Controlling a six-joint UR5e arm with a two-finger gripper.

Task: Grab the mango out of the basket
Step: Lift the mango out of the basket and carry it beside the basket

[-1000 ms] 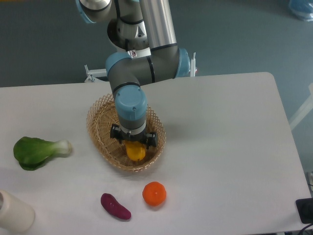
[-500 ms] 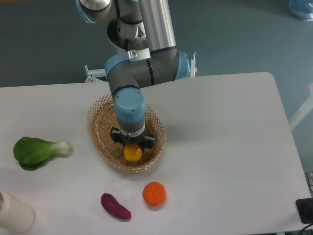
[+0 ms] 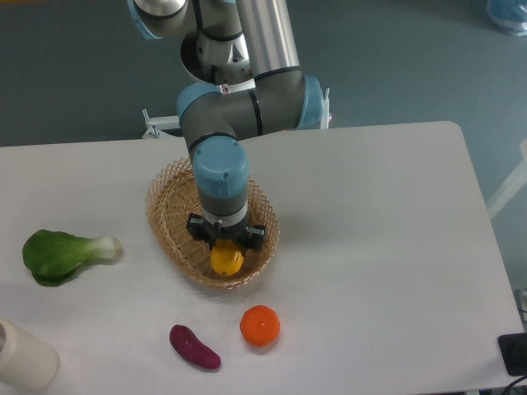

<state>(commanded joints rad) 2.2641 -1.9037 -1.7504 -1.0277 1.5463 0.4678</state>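
My gripper (image 3: 226,247) is down inside the basket (image 3: 169,193), pointing straight at the table, directly over the mango (image 3: 226,260). The mango shows as a yellow lump just below the wrist body, over the near part of the basket. My own wrist hides the fingertips, so I cannot tell whether the jaws are spread, pressed on the fruit, or only beside it. I also cannot tell whether the mango rests on the wicker or has cleared it.

Progress, as judged from this view: approach done, gripper at the fruit. Grasp unconfirmed. Lift not shown as done, since the mango sits within the basket's outline, close to the near rim.

Left to do: confirm the pinch, then raise the mango clear of the lattice rim without dragging the basket along.

Other items on the table (image 3: 387,214), none touched: round orange (image 3: 260,325) in front of the basket, purple oblong vegetable (image 3: 194,346) just left of it, green leafy vegetable (image 3: 62,253) well off to the left, pale cylinder (image 3: 23,359) at the lower left corner
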